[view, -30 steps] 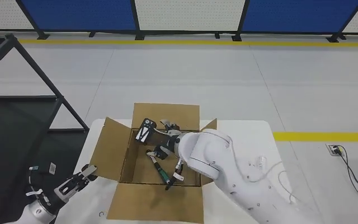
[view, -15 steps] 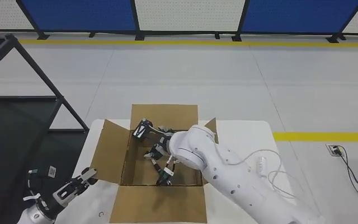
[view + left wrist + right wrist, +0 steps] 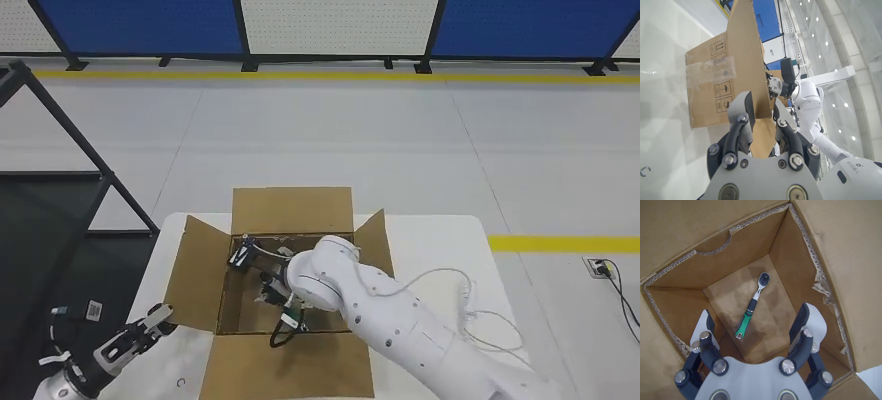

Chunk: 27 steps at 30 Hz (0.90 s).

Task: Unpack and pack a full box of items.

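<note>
Right pincer (image 3: 755,311) hangs inside the top of the open cardboard box (image 3: 753,243), pointing down at the floor of it, its two fingers spread wide with nothing between them. Straight below, flat on the box floor, lies a ratchet wrench (image 3: 752,306) with a green and black handle and a round chrome head. It lies apart from the walls, and the pincer is well above it and not touching it. One upper wall edge of the box is torn and ragged (image 3: 821,291).

From above, the box sits on the white counter (image 3: 440,250) with all four flaps folded outward, and the right arm reaches in over its right side.

The left pincer (image 3: 762,100) is low at the counter's left edge, just beside the near corner of the box's left flap (image 3: 190,270). Its fingers are apart. In the left wrist view that flap corner shows between them, though whether either finger touches the cardboard cannot be told. A patch of clear tape (image 3: 710,70) sticks to the outer side of the box.
</note>
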Available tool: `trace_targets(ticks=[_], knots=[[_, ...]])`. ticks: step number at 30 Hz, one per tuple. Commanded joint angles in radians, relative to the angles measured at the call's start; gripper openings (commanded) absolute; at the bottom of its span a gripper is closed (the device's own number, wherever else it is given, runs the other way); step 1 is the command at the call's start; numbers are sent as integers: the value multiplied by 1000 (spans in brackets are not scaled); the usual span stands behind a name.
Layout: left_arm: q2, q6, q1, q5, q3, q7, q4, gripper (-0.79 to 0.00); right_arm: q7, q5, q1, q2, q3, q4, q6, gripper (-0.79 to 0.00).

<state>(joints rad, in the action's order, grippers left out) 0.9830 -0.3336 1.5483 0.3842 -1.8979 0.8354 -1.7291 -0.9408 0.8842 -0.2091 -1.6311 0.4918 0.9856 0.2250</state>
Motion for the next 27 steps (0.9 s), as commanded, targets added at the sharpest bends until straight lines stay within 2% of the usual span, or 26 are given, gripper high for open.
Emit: trace_targets(ticks=[1, 4, 5, 10, 12, 15, 19, 27], knots=[[0, -1, 3, 10, -4, -3, 2, -302, 11, -10, 11, -25, -21, -54, -7, 0], [0, 5, 5, 31, -15, -10, 4, -80, 33, -20, 21, -58, -45, -123, -18, 0], [0, 7, 6, 37, -19, -11, 5, -65, 40, -17, 23, -70, -55, -144, -29, 0], [0, 12, 4, 76, -40, -25, 16, -40, 96, -30, 26, -128, -82, -263, -72, 0], [2, 22, 3, 111, -53, -45, 25, 0, 118, -38, 29, -151, -87, -316, -93, 0], [3, 48, 0, 162, -72, -68, 40, 0, 140, -64, 40, -182, -84, -388, -101, 0], [3, 80, -3, 205, -95, -75, 55, 0, 141, -65, 43, -185, -84, -396, -100, 0], [2, 82, -3, 205, -101, -72, 58, 0, 158, -57, 29, -184, -85, -392, -93, 0]])
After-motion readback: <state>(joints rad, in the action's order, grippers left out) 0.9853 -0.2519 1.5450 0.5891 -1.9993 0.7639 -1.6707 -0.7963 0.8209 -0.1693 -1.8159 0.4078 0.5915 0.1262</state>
